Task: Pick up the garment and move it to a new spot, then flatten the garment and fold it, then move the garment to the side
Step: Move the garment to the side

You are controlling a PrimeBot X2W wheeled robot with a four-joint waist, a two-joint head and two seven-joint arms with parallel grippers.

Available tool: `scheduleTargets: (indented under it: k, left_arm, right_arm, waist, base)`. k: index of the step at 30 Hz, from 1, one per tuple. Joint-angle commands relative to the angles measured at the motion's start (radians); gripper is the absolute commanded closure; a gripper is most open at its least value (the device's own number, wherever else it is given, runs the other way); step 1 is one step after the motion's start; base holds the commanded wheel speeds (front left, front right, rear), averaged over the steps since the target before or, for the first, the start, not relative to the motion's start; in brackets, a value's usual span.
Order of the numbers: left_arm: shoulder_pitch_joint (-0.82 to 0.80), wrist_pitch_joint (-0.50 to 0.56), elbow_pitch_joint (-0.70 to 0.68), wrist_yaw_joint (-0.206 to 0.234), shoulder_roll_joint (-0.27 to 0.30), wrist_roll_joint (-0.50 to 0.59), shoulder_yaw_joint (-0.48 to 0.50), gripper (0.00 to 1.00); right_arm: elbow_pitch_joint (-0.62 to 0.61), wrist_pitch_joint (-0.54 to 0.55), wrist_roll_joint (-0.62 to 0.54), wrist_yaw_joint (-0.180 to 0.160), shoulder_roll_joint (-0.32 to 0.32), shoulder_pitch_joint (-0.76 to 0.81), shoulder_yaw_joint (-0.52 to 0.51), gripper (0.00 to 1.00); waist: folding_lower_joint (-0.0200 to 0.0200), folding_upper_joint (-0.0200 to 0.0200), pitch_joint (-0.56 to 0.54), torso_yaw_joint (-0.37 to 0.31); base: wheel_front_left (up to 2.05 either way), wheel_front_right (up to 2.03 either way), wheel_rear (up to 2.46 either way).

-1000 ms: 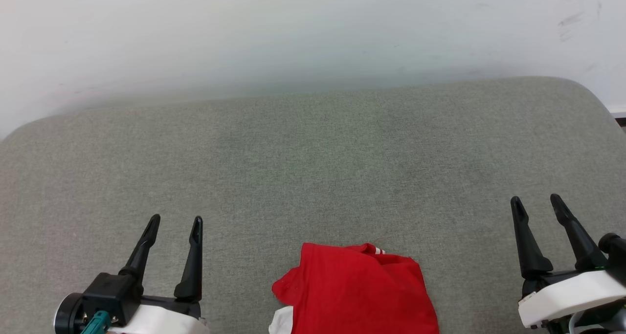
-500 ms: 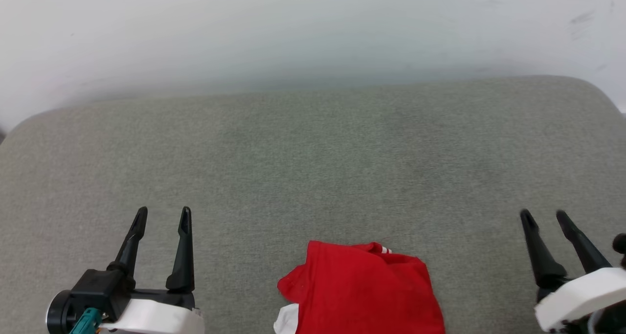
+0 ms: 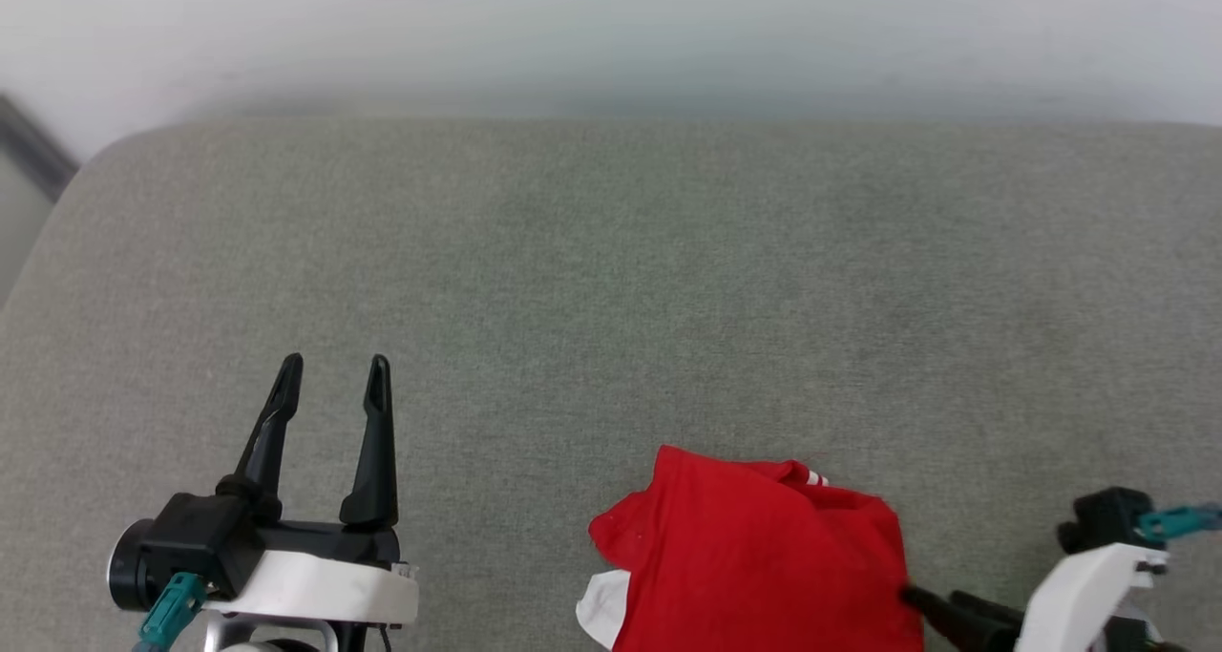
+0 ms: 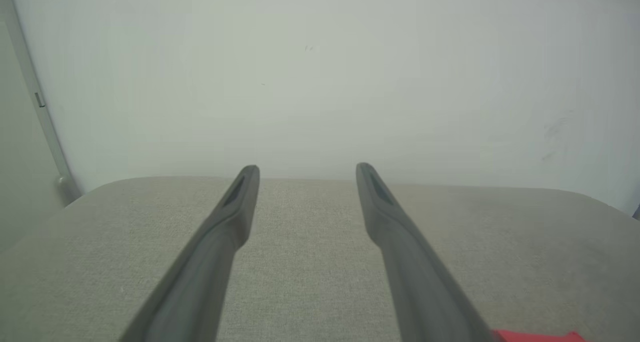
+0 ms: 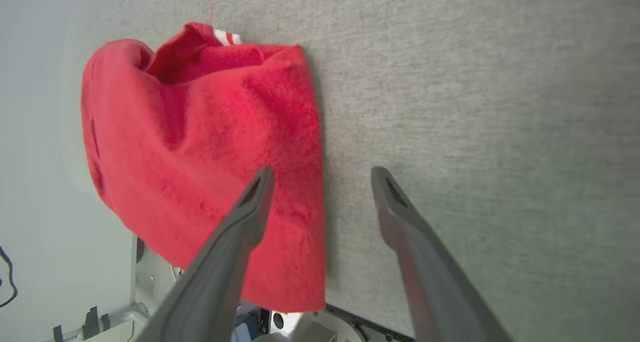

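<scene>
The crumpled red jersey shirt (image 3: 764, 557) with a white sleeve end runs off the near edge of the head view; in the left wrist view a red sliver of it pokes in at the bottom edge; seen from the right wrist, one dark finger (image 5: 232, 247) covers part of the cloth; the right gripper (image 3: 931, 602), black-fingered on a white shell, is mostly cut off low in the head view, and whether its tips touch the shirt's right edge I cannot tell; the left gripper (image 3: 334, 370) is cropped at its wrist; the pale far wall (image 3: 611, 31) is a soft blur.
</scene>
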Motion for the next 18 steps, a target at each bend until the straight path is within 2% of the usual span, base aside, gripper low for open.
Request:
scheduleTargets:
  k: [1,10,11,12,13,18]
  left_arm:
    - [-0.015,-0.002,0.003,-0.009,-0.007,0.010,0.005,0.00]
    - [-0.049,-0.002,0.034,-0.063,-0.043,0.035,0.030,0.00]
    - [-0.051,-0.002,0.038,-0.068,-0.047,0.038,0.033,0.00]
    - [-0.052,-0.002,0.041,-0.072,-0.050,0.041,0.037,0.00]
    - [-0.053,-0.002,0.043,-0.076,-0.053,0.043,0.041,0.00]
    - [-0.040,-0.002,0.056,-0.093,-0.062,0.060,0.057,0.00]
  right_arm:
    - [0.014,0.016,0.025,0.000,0.005,-0.022,0.016,0.00]
    - [0.144,0.065,0.088,-0.001,0.016,-0.084,0.116,0.00]
    - [0.150,0.064,0.091,-0.001,0.017,-0.089,0.125,0.49]
    - [0.153,0.061,0.100,-0.001,0.019,-0.094,0.133,0.72]
    - [0.152,0.057,0.112,-0.001,0.022,-0.102,0.139,1.00]
    - [0.121,0.015,0.134,0.000,-0.008,-0.151,0.172,1.00]
  waist:
    - [0.0000,0.0000,0.022,0.015]
    - [0.0000,0.0000,0.086,0.041]
    - [0.0000,0.0000,0.088,0.042]
    - [0.0000,0.0000,0.090,0.043]
    - [0.0000,0.0000,0.090,0.042]
    - [0.0000,0.0000,0.065,0.024]
  base:
    - [0.00,0.00,0.00]
    - [0.00,0.00,0.00]
    - [0.00,0.00,0.00]
    - [0.00,0.00,0.00]
    - [0.00,0.00,0.00]
    - [0.00,0.00,0.00]
